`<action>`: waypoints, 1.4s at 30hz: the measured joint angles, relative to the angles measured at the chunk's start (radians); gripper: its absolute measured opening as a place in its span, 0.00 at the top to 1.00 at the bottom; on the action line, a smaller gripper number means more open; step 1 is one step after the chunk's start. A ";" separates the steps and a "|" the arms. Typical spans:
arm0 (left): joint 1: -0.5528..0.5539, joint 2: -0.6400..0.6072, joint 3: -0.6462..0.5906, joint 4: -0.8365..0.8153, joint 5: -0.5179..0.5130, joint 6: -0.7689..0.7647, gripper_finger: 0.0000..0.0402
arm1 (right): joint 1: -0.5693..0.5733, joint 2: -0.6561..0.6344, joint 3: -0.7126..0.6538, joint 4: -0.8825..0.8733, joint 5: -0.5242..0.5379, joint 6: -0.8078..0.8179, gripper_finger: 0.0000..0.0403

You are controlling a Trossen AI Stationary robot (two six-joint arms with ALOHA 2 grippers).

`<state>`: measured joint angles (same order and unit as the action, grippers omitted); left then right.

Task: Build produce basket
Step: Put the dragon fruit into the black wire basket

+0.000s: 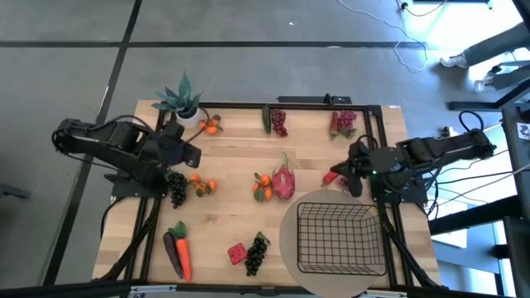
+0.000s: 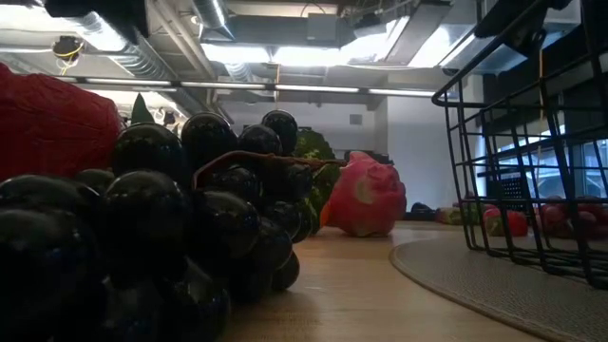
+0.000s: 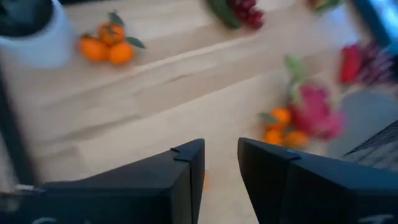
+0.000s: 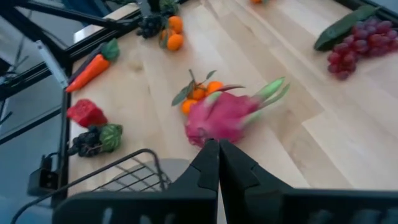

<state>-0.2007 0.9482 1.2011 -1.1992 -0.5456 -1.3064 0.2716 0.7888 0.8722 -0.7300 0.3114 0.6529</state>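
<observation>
While the basket [image 1: 341, 237] sits empty on its round mat [image 1: 290, 248], I judge I am at the very start of the filling, lining up a first pick. My left fingers [image 3: 221, 158] stand a little spread with nothing between them, hovering over the counter [image 1: 232, 165] close to a dark grape bunch [image 1: 177, 189] and a tangerine cluster [image 1: 203, 185]. My right fingers [image 4: 218, 155] are pressed together, empty, with the dragon fruit [image 4: 227, 114] just ahead of them and the basket close beside. Next I think the left needs to widen, drop over the grapes and carry them across. A second tangerine cluster [image 1: 262, 186] and the dragon fruit lie along that route, and a potted plant [image 1: 184, 101] stands behind the left arm.
</observation>
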 joint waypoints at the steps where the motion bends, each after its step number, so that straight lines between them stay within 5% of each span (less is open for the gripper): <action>1: 0.016 0.000 0.000 0.036 0.014 0.003 0.79 | -0.009 0.003 0.000 0.000 0.000 0.000 1.00; 7: 0.105 0.034 0.000 0.228 0.074 0.106 0.79 | -0.063 0.022 0.000 0.000 -0.023 -0.004 1.00; 14: 0.227 0.130 0.000 0.359 0.287 0.278 0.79 | -0.118 0.031 0.000 0.000 -0.129 -0.006 1.00; 26: 0.430 0.348 0.000 0.605 0.618 0.476 0.79 | -0.153 0.039 0.000 0.002 -0.132 -0.035 1.00; 42: 0.487 0.694 0.000 1.047 0.711 0.392 0.79 | -0.160 0.056 0.000 -0.001 -0.130 -0.061 1.00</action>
<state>0.2864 1.6426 1.2011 -0.1522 0.1649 -0.9147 0.1120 0.8444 0.8719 -0.7307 0.1814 0.5919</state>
